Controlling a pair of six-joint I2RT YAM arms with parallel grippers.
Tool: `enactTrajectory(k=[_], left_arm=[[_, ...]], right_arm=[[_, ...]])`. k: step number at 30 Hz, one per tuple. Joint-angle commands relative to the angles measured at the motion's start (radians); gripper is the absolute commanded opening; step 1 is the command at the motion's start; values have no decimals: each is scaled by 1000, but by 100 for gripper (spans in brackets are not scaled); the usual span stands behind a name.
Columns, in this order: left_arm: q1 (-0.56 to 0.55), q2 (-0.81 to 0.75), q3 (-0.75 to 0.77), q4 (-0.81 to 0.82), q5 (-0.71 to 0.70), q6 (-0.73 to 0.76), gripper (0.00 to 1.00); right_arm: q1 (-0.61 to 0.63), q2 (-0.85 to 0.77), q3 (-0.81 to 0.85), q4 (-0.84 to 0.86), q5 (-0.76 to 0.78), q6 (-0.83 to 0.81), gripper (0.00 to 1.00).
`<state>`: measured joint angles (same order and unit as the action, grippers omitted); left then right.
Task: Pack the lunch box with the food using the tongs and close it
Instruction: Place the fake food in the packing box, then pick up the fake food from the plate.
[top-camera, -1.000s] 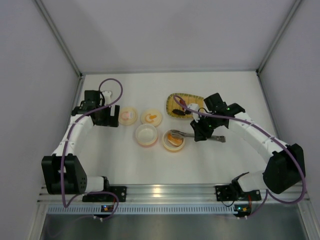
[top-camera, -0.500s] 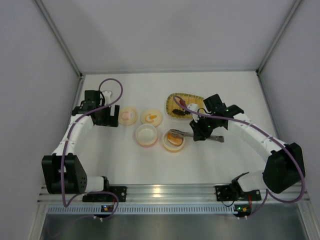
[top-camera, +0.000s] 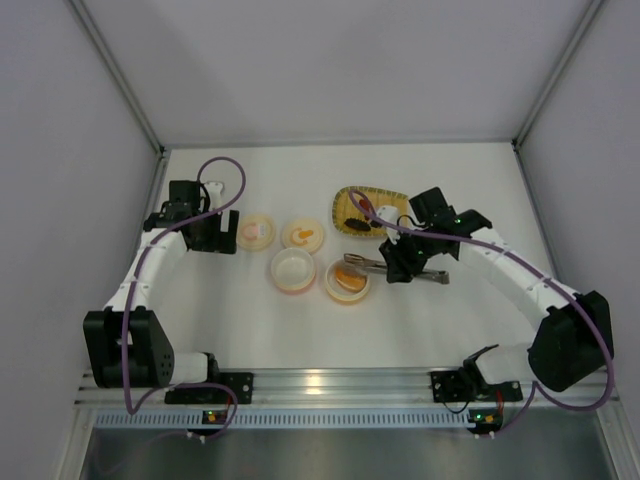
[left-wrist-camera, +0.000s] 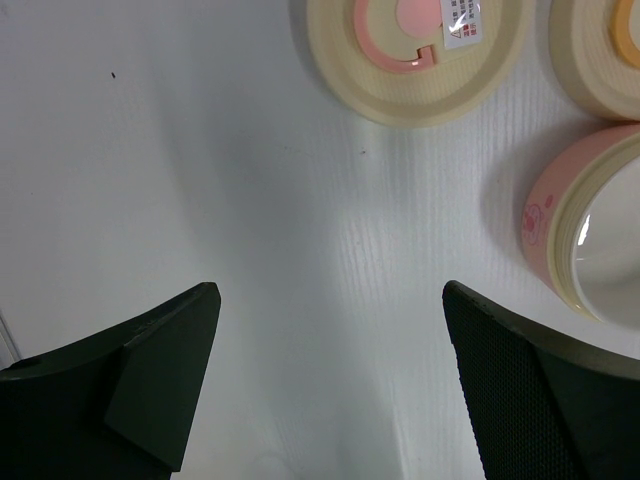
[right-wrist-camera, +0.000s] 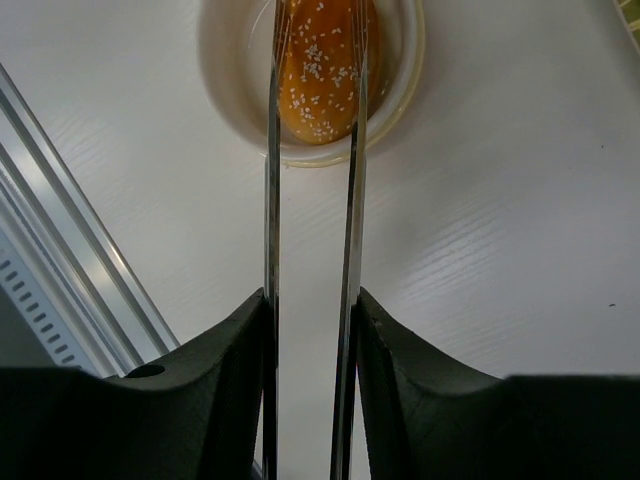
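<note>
Over the round cream bowl (right-wrist-camera: 222, 90), the right gripper (right-wrist-camera: 310, 312) clasps the slim silver metal tongs (right-wrist-camera: 352, 180), whose arms flank the orange sesame-speckled piece (right-wrist-camera: 320, 70) lying inside; best to ease the squeeze gently, then lift straight up. The left gripper (left-wrist-camera: 330, 370) hangs spread wide, holding nothing. Tong tips are cut off, so contact with the piece is unclear.

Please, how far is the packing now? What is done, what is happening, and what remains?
Done: the orange piece lies in one bowl. In hand: the right end effector holds the tongs, tips beside that piece. Left: dark food on the yellow tray, the pink bowl looks empty, both lids off.
</note>
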<state>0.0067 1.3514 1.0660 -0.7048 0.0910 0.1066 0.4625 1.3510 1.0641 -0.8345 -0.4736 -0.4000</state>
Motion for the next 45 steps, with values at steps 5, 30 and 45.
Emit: enactTrajectory(k=[5,30,45], left_arm=[[-2,-12,25,7,-4,8,98],[-1,5,35,-4,38,27,98],[-1,25,28,5,55,21,98]], right_arm=[[5,-76,82,-32,-25,-5,38],[-173,229,454,-98,10,-111,48],[-209,433,609,-222,-72,-247,44]])
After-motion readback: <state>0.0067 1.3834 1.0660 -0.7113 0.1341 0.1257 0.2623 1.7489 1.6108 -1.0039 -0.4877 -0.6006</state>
